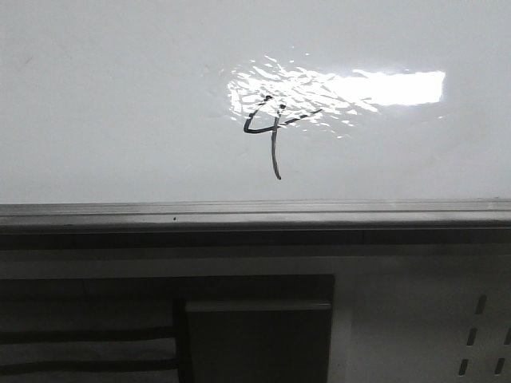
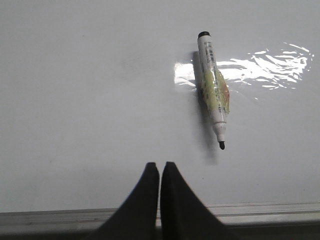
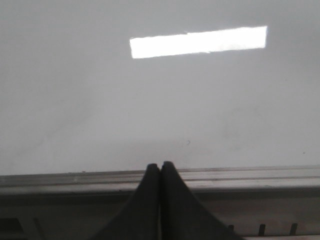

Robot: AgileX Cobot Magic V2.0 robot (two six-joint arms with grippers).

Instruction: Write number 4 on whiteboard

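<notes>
Front view: whiteboard fills the far part of the frame, glossy white. Number 4 drawn in thin black line, open-topped, long slightly curved tail running toward the near edge. It sits a little right of centre on the board, its upper strokes overlapping the left, rippled end of a bright glare patch. Grey metal rail runs along the board's near edge. Nearer than the rail, a white perforated panel at right, and a dark recess at left with a grey block in it. Neither arm shows in this view.

Left wrist view: left gripper, black fingers pressed together, tips meeting, nothing between them. It hangs over bare board just past the rail. A marker pen lies flat on the board, uncapped, black tip pointing toward the rail, white barrel with a yellowish label, black end cap at the far end. Marker is apart from the fingers, off to one side; it crosses a streak of glare.

Right wrist view: right gripper, fingers together, tips touching, empty. Tips sit at the rail line, with plain board beyond carrying a rectangular glare bar. Slots of the perforated panel show at the corner.
</notes>
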